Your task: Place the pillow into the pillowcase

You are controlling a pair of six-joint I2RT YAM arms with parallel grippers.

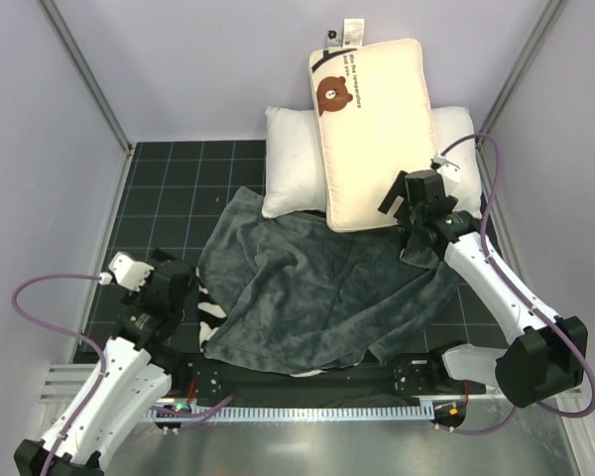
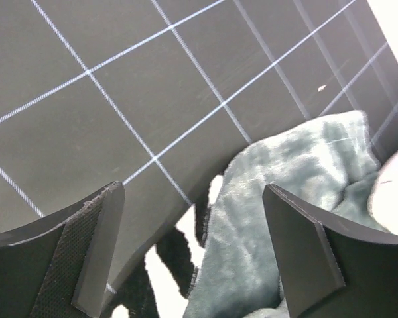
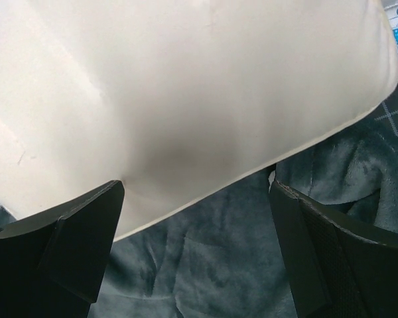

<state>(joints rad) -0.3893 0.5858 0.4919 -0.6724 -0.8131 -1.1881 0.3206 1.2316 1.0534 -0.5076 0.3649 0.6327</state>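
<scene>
The cream pillow (image 1: 372, 129) with the bear face lies slanted at the back. Its far part rests on a white pillow and its near end on the pillowcase (image 1: 317, 297). The pillowcase is spread crumpled, dark grey side up, with zebra stripes (image 1: 210, 315) showing at its left edge. My right gripper (image 1: 407, 196) is open at the pillow's near right corner. In the right wrist view the right gripper (image 3: 196, 245) has the pillow's edge (image 3: 186, 86) and the grey pillowcase (image 3: 212, 271) between its jaws. My left gripper (image 1: 183, 293) (image 2: 192, 245) hangs open over the pillowcase's striped left edge (image 2: 278, 172), holding nothing.
A puffier plain white pillow (image 1: 293, 164) lies under the cream one at the back. A black grid mat (image 1: 169, 188) covers the table. Grey walls close in the left, right and back. A metal rail (image 1: 317, 409) runs along the near edge between the arm bases.
</scene>
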